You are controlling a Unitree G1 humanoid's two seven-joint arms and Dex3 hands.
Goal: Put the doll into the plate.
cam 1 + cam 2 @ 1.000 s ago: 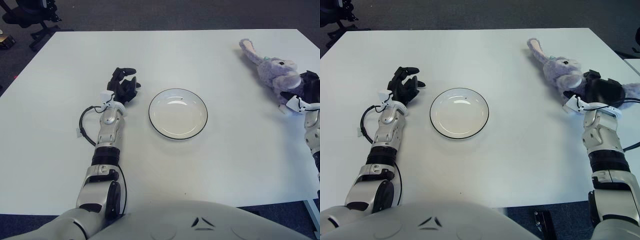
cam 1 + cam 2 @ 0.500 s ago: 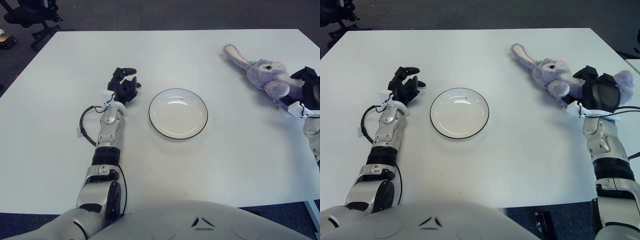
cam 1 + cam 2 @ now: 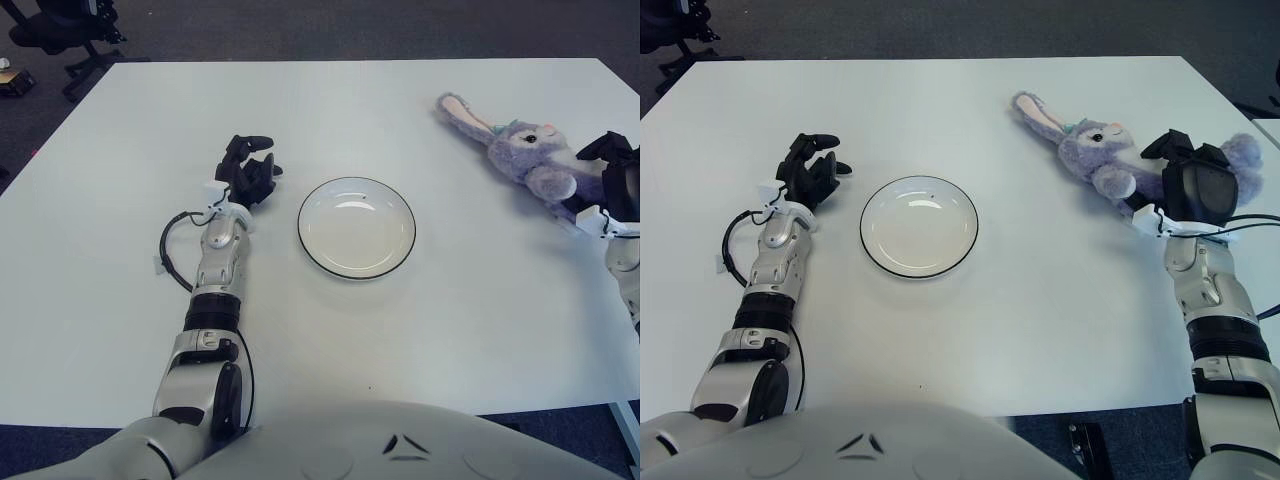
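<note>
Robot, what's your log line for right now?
right hand: holds doll | plate: empty | left hand: idle left of plate

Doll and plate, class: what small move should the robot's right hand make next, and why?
Probably carry the doll leftward toward the plate: the right hand grips its body, while the plate sits empty beside the idle left hand.

A white table (image 3: 400,340) is sitting on dark carpet (image 3: 350,25), with 1 black office chair (image 3: 60,30) standing behind its far-left corner.
</note>
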